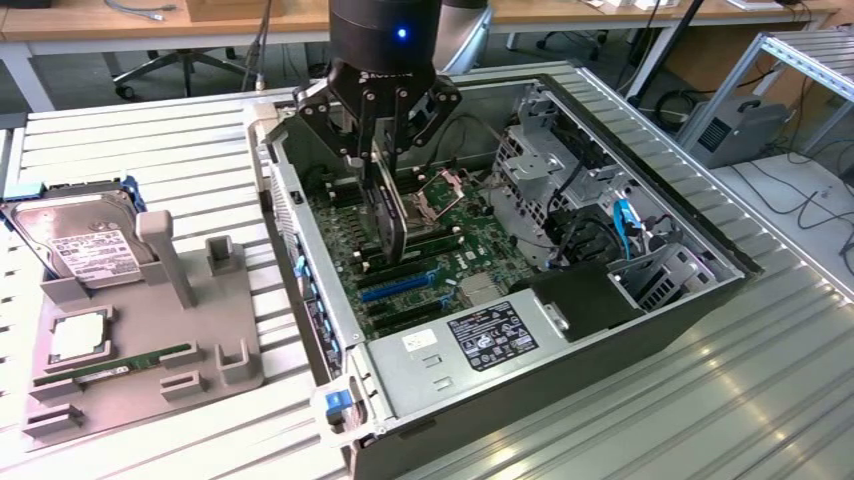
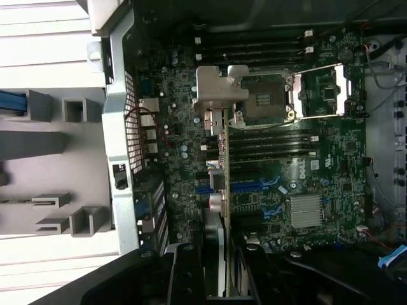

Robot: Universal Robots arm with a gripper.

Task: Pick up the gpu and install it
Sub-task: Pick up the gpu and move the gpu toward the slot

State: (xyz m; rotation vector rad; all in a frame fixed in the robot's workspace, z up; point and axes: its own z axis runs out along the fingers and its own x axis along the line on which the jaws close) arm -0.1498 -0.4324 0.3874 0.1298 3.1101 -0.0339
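Gpu (image 1: 387,205) pinched between fingers of gripper (image 1: 378,160), jaws partway closed against both flat faces. Hanging upright and edge-on inside open computer case (image 1: 627,380), just above motherboard (image 1: 461,235), silver bracket (image 2: 216,92) at the end far from the fingers. Lower end near blue expansion slots (image 1: 400,287); touching or not, cannot tell. Judged as the install step: pick-up done, card not yet seated. Calls for connector edge lined up along one slot, bracket toward the rear openings, then a straight, even press. Hard drive (image 1: 80,245) and RAM stick (image 1: 114,368) on grey fixture (image 1: 174,290), well apart.
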